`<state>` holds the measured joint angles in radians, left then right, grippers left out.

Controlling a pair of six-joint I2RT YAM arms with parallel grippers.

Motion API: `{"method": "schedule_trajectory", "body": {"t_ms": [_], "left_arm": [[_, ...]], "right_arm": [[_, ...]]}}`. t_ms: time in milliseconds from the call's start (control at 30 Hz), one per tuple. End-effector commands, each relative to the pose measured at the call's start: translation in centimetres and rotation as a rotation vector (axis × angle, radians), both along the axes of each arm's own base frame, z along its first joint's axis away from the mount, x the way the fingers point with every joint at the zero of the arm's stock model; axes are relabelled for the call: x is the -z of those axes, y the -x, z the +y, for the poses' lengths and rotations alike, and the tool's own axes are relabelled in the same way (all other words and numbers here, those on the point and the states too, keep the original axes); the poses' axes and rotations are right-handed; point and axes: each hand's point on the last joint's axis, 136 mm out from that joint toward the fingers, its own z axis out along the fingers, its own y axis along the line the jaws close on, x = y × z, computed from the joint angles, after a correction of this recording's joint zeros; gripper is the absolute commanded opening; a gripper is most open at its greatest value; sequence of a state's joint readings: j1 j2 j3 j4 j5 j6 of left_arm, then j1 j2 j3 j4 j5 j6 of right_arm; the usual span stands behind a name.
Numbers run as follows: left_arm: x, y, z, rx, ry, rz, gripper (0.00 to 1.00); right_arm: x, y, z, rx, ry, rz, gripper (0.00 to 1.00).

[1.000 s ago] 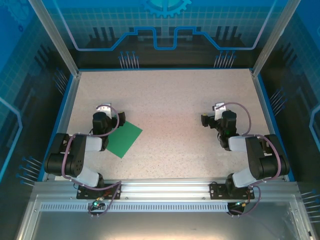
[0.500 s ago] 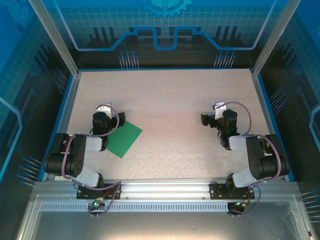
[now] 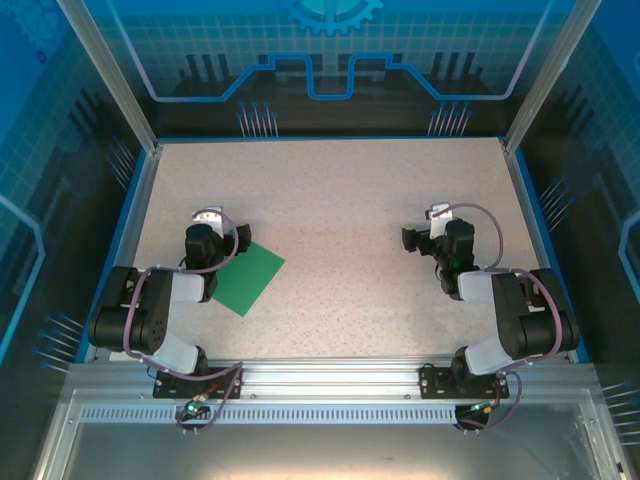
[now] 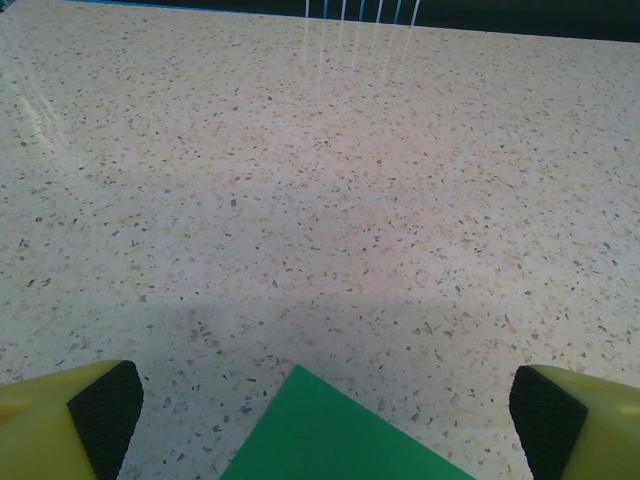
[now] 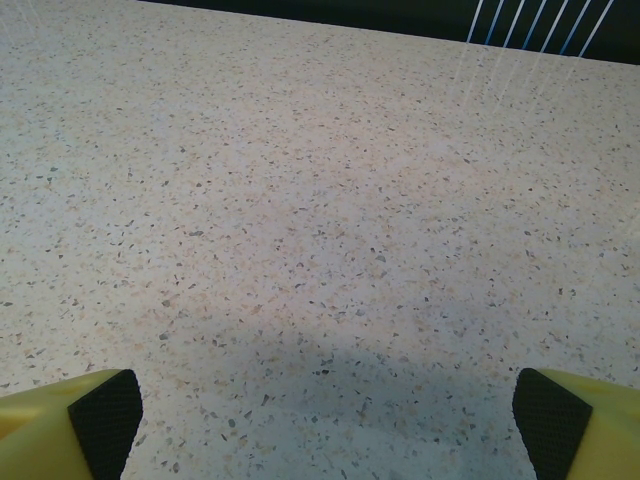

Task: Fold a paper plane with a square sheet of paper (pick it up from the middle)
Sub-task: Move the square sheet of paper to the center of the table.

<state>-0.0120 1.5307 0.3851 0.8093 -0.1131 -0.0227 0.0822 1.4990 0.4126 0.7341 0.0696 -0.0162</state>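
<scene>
Lying flat and unfolded on the table (image 3: 340,200), the square sheet of paper (image 3: 250,279) awaits pickup. The left end effector (image 4: 325,415), spread, hovers over one corner; the right end effector (image 5: 325,415), spread, sits well apart from it. The next move likely needs a mid-sheet pinch.

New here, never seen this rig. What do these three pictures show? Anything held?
Two small robot arms, left arm and right arm, stand at the near edge of a speckled table. The wide picture looks down from above and behind them. The other two come from wrist cameras; the yellow fingers at the bottom corners are each gripper's own. A green sheet of paper lies flat by the left gripper. The right gripper faces the table. Both are open; nothing is held.
</scene>
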Motion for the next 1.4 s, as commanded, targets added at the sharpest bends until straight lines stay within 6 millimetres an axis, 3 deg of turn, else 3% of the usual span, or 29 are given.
{"method": "schedule_trajectory", "body": {"t_ms": [0,333,567,700,900,967,1033,1067,1133,1233,1367], "left_arm": [[-1.4,-0.8,-0.4,0.032,-0.004,-0.039,0.99],[-1.8,-0.6,-0.9,0.063,0.002,-0.047,0.98],[-5.0,1.2,-0.6,0.025,0.05,-0.045,0.98],[-7.1,2.5,-0.5,0.011,0.089,-0.071,0.98],[-10.8,4.3,-0.2,-0.051,0.198,-0.058,0.99],[-11.6,5.2,-0.1,-0.109,0.312,-0.026,0.99],[-10.6,6.8,1.2,-0.293,0.46,0.069,0.99],[-10.1,7.3,0.8,-0.289,0.482,0.127,0.99],[-10.1,7.3,-2.2,-0.115,0.498,0.221,0.98],[-8.3,8.1,-4.8,-0.018,0.566,0.371,0.99],[-5.9,9.5,-5.8,-0.023,0.598,0.488,0.99]], "right_arm": [[-0.9,-0.7,-0.5,0.008,-0.009,-0.029,0.99],[-0.9,-0.7,-0.5,0.007,-0.01,-0.03,0.99],[-2.5,-0.2,0.3,-0.016,0.027,-0.037,0.99],[-4.5,1.3,-0.1,0.047,-0.021,0.101,0.99],[-7.5,4.5,1.3,0.121,-0.323,0.294,1.0],[-7.6,5.3,3.3,0.045,-0.427,0.393,0.99],[-7.7,6.0,5.8,-0.067,-0.522,0.471,0.99],[-7.9,6.3,7.2,-0.121,-0.578,0.504,0.99],[-8.1,7.0,9.6,-0.215,-0.631,0.537,1.0],[-7.8,8.4,12.4,-0.291,-0.569,0.571,0.99],[-6.7,9.8,14.0,-0.268,-0.459,0.614,0.99]]}}
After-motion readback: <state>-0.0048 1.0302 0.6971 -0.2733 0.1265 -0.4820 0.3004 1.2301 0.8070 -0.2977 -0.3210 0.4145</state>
